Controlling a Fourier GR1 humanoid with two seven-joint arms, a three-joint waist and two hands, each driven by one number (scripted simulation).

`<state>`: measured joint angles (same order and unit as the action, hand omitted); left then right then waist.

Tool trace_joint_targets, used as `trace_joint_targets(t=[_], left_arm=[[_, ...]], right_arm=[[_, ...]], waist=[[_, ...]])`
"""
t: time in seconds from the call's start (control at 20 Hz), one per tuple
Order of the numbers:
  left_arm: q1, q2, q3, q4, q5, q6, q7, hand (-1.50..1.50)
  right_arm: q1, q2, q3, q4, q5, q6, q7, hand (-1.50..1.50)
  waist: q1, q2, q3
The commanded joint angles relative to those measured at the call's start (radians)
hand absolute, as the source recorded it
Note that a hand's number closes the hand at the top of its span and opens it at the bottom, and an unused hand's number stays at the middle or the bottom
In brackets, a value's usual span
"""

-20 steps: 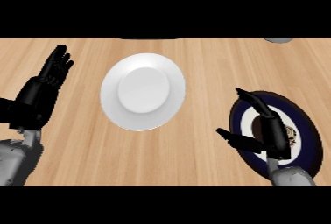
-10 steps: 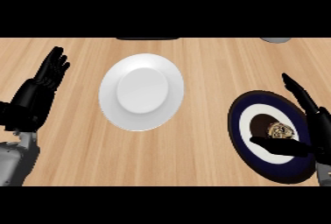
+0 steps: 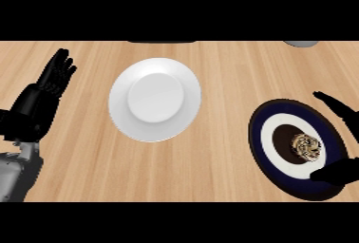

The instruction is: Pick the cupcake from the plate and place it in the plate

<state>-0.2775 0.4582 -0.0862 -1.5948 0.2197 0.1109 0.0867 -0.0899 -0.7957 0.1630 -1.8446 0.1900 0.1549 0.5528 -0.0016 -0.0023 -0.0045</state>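
A small brown cupcake (image 3: 306, 145) sits in the middle of a dark blue plate (image 3: 270, 124) with a white ring, at the right of the head view. My right hand (image 3: 341, 172) comes in at the right edge, fingers straight, one reaching along the plate's far side and the thumb over its near rim, on either side of the cupcake without touching it. A bare white plate (image 3: 155, 98) lies at centre. My left hand (image 3: 38, 104) rests open at the left edge, fingers up.
The wooden counter (image 3: 210, 171) runs under everything. A dark object (image 3: 161, 42) shows at the top edge and a grey one (image 3: 303, 43) at the top right corner.
My right hand has slid rightwards off the dark blue plate, uncovering the cupcake. The left hand has hardly moved.
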Motion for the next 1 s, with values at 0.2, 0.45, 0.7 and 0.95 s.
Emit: trace_joint_targets(t=[0.2, 0.45, 0.7, 0.95], left_arm=[[0.043, -0.001, 0.028, -0.040, -0.024, -0.020, 0.005, 0.00], [-0.013, -0.048, 0.056, 0.042, -0.054, -0.044, -0.017, 0.00], [0.049, -0.023, 0.105, 0.029, -0.022, -0.113, -0.068, 0.00], [-0.003, -0.074, 0.087, 0.017, -0.064, -0.100, 0.009, 0.00]], right_arm=[[-0.124, -0.011, 0.026, -0.013, -0.101, 0.249, 0.298, -1.50], [-0.076, 0.073, 0.037, 0.063, 0.086, 0.215, 0.230, -1.50], [-0.110, 0.060, 0.030, 0.114, 0.109, 0.306, 0.299, -1.50], [-0.132, 0.158, 0.043, 0.243, 0.218, 0.299, 0.248, -1.50]], waist=[[0.011, 0.002, 0.004], [0.000, 0.003, 0.004], [0.004, 0.003, 0.004], [0.006, 0.003, 0.005]])
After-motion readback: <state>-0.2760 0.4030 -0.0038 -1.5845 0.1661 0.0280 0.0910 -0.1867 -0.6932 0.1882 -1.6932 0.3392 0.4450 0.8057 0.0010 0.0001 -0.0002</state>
